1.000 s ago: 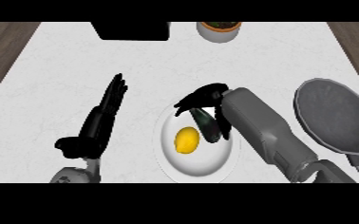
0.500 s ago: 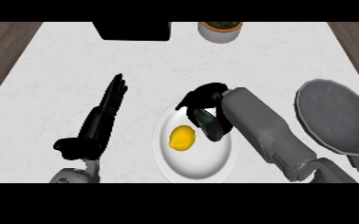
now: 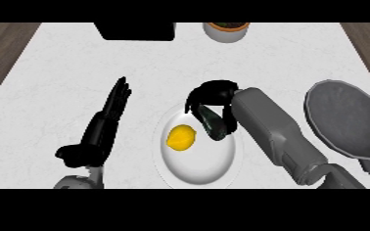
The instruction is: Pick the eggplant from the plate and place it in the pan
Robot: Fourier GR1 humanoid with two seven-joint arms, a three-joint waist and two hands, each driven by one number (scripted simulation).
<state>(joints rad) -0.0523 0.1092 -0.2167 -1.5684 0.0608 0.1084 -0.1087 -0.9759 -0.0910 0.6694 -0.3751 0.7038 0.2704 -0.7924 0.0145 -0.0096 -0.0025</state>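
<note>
A white plate (image 3: 206,169) lies at the counter's front centre with a yellow lemon (image 3: 181,138) on its left half. The dark green eggplant (image 3: 213,124) lies along the plate's upper right rim. My right hand (image 3: 210,94) is bent down over the eggplant's far end with its fingers curled round it; the hand hides only a little of it. The grey pan (image 3: 341,120) sits at the right edge, partly cut off. My left hand (image 3: 104,125) rests open on the counter left of the plate, fingers straight and pointing away.
A black box (image 3: 136,30) stands at the back, left of centre. A white pot with a green plant stands at the back, right of centre. The wooden floor shows past the counter's far corners.
My right hand has curled its fingers round the eggplant's far end, and the eggplant now looks slightly shifted under it. The left hand has not moved.
</note>
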